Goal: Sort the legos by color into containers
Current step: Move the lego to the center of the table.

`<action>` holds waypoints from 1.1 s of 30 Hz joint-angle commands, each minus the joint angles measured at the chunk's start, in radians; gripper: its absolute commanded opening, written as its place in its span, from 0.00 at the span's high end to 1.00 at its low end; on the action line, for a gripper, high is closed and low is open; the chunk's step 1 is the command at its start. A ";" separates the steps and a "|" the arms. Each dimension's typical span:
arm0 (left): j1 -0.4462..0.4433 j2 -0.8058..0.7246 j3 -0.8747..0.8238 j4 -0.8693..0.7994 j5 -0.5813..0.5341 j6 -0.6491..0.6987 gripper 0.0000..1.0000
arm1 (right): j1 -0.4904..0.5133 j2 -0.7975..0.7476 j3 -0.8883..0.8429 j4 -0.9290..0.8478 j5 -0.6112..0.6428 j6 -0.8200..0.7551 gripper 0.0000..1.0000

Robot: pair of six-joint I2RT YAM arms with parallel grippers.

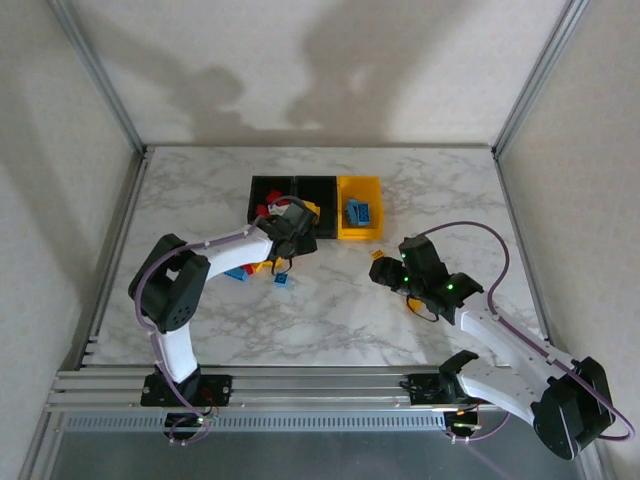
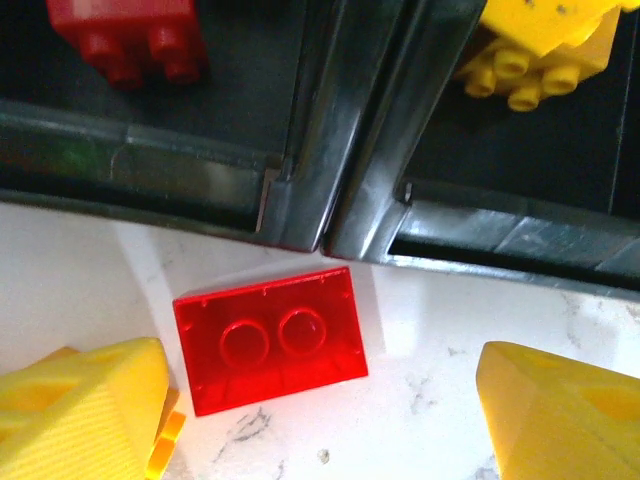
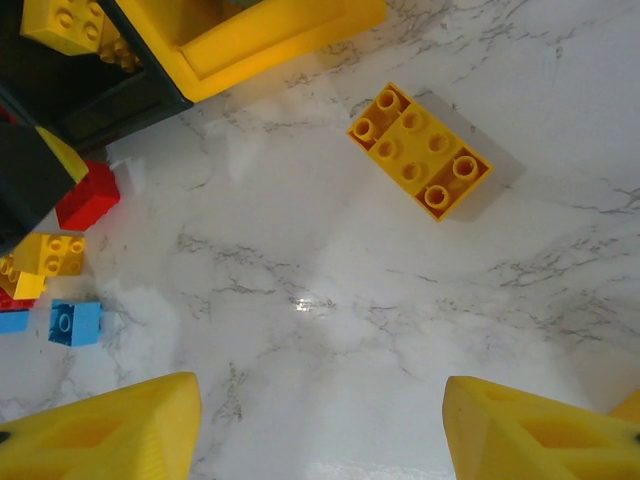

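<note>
A red lego (image 2: 270, 338) lies upside down on the marble, just in front of the two black containers (image 2: 300, 150). My left gripper (image 2: 320, 420) is open, its yellow fingertips (image 2: 80, 410) standing wide on either side of the brick without touching it. The left black container holds a red lego (image 2: 130, 35), the right one a yellow lego (image 2: 540, 45). The yellow container (image 1: 360, 232) holds blue legos (image 1: 360, 212). My right gripper (image 3: 320, 430) is open over bare marble. A long yellow lego (image 3: 420, 150) lies ahead of it.
Loose legos lie left of the left gripper (image 1: 295, 240): a red one (image 3: 88, 195), a yellow one (image 3: 50, 252) and a blue one (image 3: 75, 322). The right gripper (image 1: 385, 272) hovers right of centre. Metal frame rails border the table.
</note>
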 commanded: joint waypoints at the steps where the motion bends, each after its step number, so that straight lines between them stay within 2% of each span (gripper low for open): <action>1: -0.015 0.044 0.047 -0.024 -0.069 -0.020 0.20 | 0.008 -0.011 -0.011 -0.019 0.030 0.006 0.35; 12: -0.024 0.141 0.122 -0.121 -0.147 -0.057 0.24 | 0.009 -0.010 -0.014 -0.020 0.035 0.007 0.35; 20: -0.052 0.158 0.153 -0.154 -0.138 -0.036 0.32 | 0.008 0.003 -0.009 -0.019 0.042 0.003 0.35; 24: -0.075 0.154 0.142 -0.157 -0.090 -0.031 0.36 | 0.009 0.013 -0.014 -0.013 0.047 0.003 0.35; 30: -0.128 0.132 0.114 -0.171 -0.047 -0.032 0.38 | 0.008 0.023 -0.012 -0.012 0.052 -0.006 0.35; 33: -0.149 0.114 0.117 -0.196 -0.063 -0.032 0.38 | 0.008 0.029 -0.014 -0.010 0.052 -0.008 0.35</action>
